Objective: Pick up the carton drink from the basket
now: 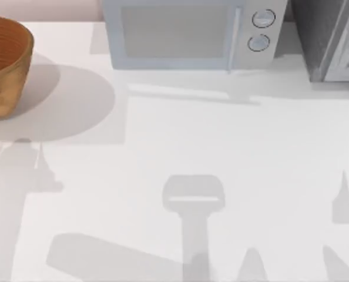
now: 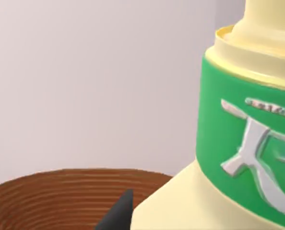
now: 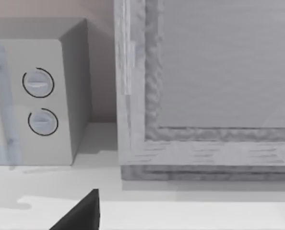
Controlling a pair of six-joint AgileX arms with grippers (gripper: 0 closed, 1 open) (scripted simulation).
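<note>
Where the worktop (image 1: pixel 180 147) meets the top view's left edge, you have the basket (image 1: pixel 4 64) standing, cut off by that edge, its ribbed inside open upward. To its right the worktop runs bare and broad across the middle and front, crossed by shadows. Along the far edge stands the microwave (image 1: pixel 189 32), door shut, two dials at its right end. Just beside it, at the far right corner, sits a grey cabinet (image 1: pixel 330 38), with a narrow gap of worktop between the two.

In the left wrist view, the carton drink (image 2: pixel 229 158) sits very close to the camera: pale-yellow shoulder, green band with silver lettering, pale neck above. The basket's brown rim (image 2: pixel 61 196) shows behind and lower. Whether the carton stands in the basket or is clear of it, you cannot tell. A dark tip of the left gripper (image 2: pixel 119 214) lies right against the carton's shoulder. Whether the fingers are apart or clamped, you cannot tell.

In the right wrist view, the right gripper (image 3: pixel 82 213) shows one dark tip over bare worktop, facing the microwave's dial end and the grey cabinet. Fingers' state: cannot tell.
</note>
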